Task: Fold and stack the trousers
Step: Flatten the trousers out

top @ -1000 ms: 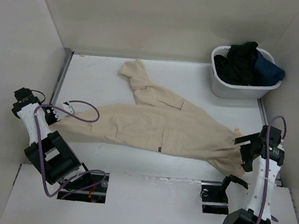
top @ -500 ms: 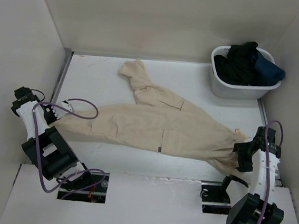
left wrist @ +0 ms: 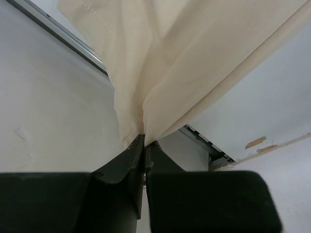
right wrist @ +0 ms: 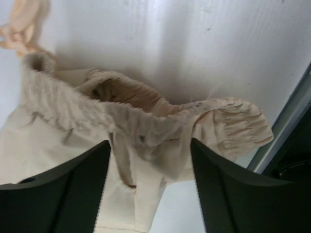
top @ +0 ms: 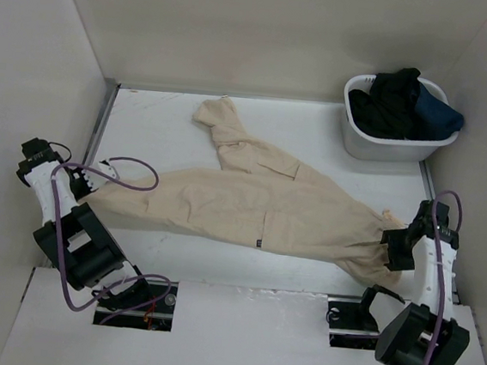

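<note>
Trousers (top: 258, 205), judged soft, light and limp, lie spread across the table (top: 159, 123); left gripper (left wrist: 144, 144) clamped shut on a leg end, right gripper (right wrist: 149, 145) wide open over the elastic waistband, likely the firmest hold.

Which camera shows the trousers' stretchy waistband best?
The right wrist view: the gathered elastic waistband fills the frame, close up, just beyond open jaws. The top external view shows it only as a small bunched end of the trousers. The left wrist view shows only plain cloth pinched in shut jaws, no waistband.
</note>
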`<act>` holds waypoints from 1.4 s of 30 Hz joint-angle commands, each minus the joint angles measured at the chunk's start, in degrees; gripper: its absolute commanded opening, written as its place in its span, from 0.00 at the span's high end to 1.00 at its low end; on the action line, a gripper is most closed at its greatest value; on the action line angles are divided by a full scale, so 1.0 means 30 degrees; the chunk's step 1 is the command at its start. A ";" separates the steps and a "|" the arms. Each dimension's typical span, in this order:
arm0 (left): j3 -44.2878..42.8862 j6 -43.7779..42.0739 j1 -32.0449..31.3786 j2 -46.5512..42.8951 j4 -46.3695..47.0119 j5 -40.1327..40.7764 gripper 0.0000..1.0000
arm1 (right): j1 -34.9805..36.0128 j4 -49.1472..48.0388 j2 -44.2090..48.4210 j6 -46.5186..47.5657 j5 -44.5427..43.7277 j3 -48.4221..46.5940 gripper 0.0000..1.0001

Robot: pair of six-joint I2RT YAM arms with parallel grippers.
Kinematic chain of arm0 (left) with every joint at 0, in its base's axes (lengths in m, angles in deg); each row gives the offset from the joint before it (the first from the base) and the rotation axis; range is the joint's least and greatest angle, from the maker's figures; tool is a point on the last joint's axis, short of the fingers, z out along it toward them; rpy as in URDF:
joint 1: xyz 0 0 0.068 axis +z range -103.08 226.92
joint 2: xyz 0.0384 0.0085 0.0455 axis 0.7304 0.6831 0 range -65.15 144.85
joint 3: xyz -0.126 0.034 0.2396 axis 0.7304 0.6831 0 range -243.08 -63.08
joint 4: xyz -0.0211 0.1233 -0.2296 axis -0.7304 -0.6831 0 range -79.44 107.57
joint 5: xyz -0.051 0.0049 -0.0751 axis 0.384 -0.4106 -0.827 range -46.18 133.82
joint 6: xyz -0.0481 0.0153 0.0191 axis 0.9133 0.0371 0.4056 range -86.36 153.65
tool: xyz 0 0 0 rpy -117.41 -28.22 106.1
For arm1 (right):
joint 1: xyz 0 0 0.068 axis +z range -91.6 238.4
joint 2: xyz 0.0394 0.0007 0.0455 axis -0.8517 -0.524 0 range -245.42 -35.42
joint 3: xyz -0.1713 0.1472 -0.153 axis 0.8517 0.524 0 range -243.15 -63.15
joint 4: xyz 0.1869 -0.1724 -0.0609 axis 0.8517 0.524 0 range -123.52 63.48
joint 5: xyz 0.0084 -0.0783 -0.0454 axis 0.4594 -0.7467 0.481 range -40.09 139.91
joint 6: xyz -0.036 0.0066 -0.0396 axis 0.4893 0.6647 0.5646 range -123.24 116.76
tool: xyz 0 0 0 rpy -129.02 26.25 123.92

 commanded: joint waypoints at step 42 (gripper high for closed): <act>0.1680 0.0009 -0.0361 -0.2451 -0.1160 -0.0371 1.00 | -0.2755 -0.4142 0.3111 0.0377 0.0614 0.1422 0.99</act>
